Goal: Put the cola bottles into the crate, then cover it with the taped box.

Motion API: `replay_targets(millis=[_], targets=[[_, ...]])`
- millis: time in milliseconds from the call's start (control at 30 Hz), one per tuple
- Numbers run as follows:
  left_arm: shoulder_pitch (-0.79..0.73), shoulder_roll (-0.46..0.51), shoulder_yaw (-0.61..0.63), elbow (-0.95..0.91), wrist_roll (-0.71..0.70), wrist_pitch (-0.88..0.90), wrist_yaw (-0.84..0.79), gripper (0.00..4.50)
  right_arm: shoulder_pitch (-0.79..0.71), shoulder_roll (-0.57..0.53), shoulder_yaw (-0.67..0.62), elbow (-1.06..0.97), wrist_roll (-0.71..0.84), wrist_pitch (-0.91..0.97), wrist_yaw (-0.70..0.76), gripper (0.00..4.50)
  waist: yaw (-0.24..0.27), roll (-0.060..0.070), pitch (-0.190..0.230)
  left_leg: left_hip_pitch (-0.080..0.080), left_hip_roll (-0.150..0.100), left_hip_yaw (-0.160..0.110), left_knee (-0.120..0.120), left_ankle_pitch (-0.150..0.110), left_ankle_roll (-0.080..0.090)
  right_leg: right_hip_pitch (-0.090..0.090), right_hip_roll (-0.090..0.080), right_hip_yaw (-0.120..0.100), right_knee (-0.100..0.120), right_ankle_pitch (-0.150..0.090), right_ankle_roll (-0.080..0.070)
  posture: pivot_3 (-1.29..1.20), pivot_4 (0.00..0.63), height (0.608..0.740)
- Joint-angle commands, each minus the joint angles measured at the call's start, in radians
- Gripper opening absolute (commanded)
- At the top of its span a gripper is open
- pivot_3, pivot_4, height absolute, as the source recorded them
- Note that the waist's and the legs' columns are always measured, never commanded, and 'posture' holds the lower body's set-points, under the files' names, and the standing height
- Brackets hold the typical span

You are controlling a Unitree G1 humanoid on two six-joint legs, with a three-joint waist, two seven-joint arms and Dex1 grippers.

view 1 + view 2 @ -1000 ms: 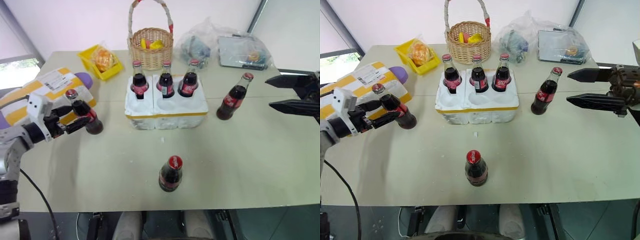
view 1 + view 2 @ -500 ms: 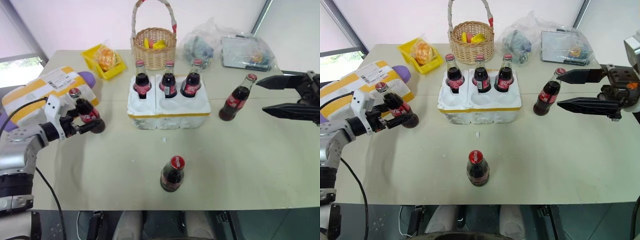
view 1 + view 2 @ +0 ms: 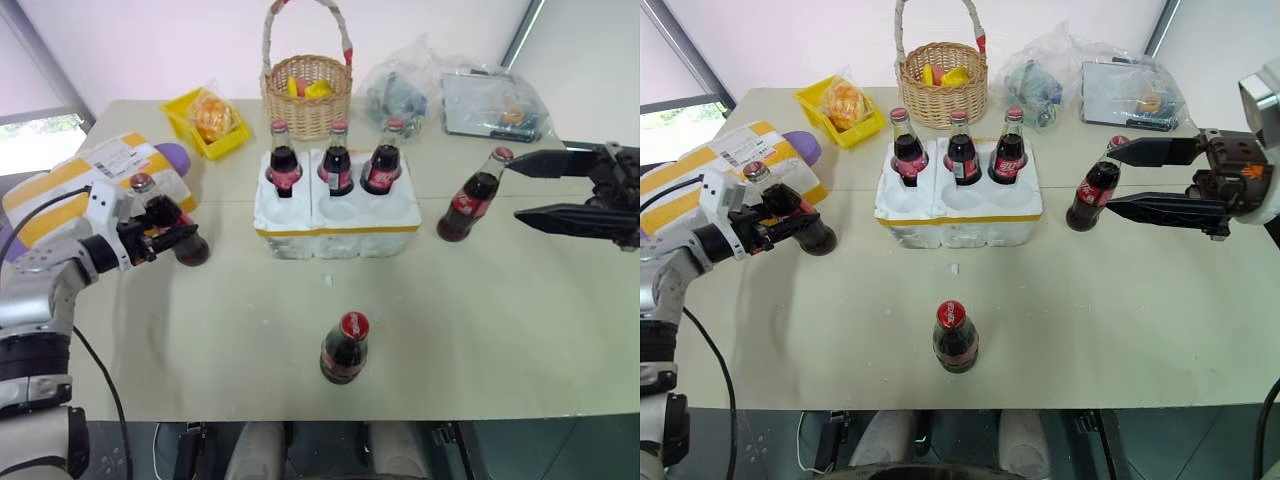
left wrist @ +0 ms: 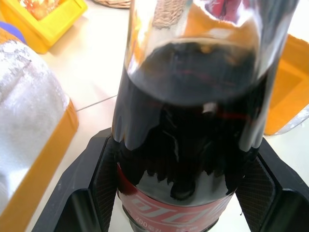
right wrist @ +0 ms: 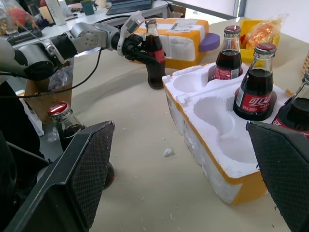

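At the left of the head views, the left gripper is closed around the body of a cola bottle; in the left wrist view the two black fingers are seen bracketing the dark glass low on the label, a hold suited to keeping the bottle upright for lifting. It cannot be told whether the base is off the table yet.

The crate sits at upper centre, with three bottles seated in its rear wells; the three front wells are left open, facing the robot, so the remaining bottles can be lowered in from the near side.

At the right, the right gripper is held level with its jaws spread wide, and a fourth bottle stands on the table beyond and below their tips, not lined up for a grasp. A fifth bottle stands alone at lower centre.

The taped box lies at the left edge, behind the held bottle, set aside until the wells are filled.
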Motion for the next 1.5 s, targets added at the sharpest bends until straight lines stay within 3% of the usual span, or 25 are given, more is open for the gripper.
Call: replay_targets(millis=[33, 133, 333, 600, 1000, 1500], targets=[[-0.050, 0.046, 0.009, -0.123, -0.074, 0.075, -0.062, 2.67, -0.015, -0.002, -0.037, -0.016, 0.021, -0.005, -0.009, 4.50, 0.000, -0.002, 0.001, 0.000, 0.000, 0.000, 0.000, 0.000, 0.000, 0.000, 0.000, 0.000, 0.000, 0.000, 0.000, 0.00, 0.150, 0.738], [-0.127, 0.076, -0.012, -0.175, -0.106, 0.149, -0.105, 2.67, -0.015, 0.003, -0.034, -0.013, 0.015, -0.011, -0.015, 4.50, 0.003, -0.007, 0.004, -0.001, 0.000, -0.001, 0.000, 0.000, 0.000, 0.000, 0.000, 0.000, 0.000, 0.000, 0.000, 0.00, 0.150, 0.738], [-0.449, 0.085, -0.094, -0.120, -0.120, 0.261, -0.167, 2.67, 0.002, 0.015, -0.040, -0.012, 0.011, -0.017, -0.030, 4.50, 0.002, -0.012, 0.007, -0.003, -0.001, -0.002, 0.002, 0.000, 0.000, 0.000, 0.001, -0.001, -0.001, 0.000, 0.001, 0.00, 0.150, 0.738], [-0.749, -0.065, -0.220, 0.080, -0.061, 0.230, -0.231, 2.67, 0.048, 0.036, -0.080, -0.039, 0.022, -0.014, -0.070, 4.50, -0.001, -0.011, 0.007, -0.003, -0.001, -0.003, 0.001, 0.000, 0.000, -0.001, 0.001, -0.001, 0.001, 0.001, 0.004, 0.00, 0.150, 0.738], [-0.658, -0.104, -0.343, 0.142, 0.096, 0.035, -0.325, 2.67, 0.175, 0.053, -0.182, -0.114, 0.051, -0.005, -0.146, 4.50, 0.000, -0.011, 0.007, -0.004, 0.000, -0.003, 0.001, 0.000, 0.000, -0.003, 0.002, -0.001, 0.003, 0.001, 0.004, 0.00, 0.150, 0.738], [-0.563, -0.225, -0.362, 0.148, 0.180, -0.046, -0.257, 2.67, 0.156, 0.077, -0.133, -0.096, 0.035, -0.040, -0.158, 4.50, 0.001, -0.011, 0.007, -0.005, -0.001, -0.003, 0.003, 0.000, 0.000, -0.003, 0.001, -0.001, 0.003, 0.001, 0.004, 0.00, 0.150, 0.738]])
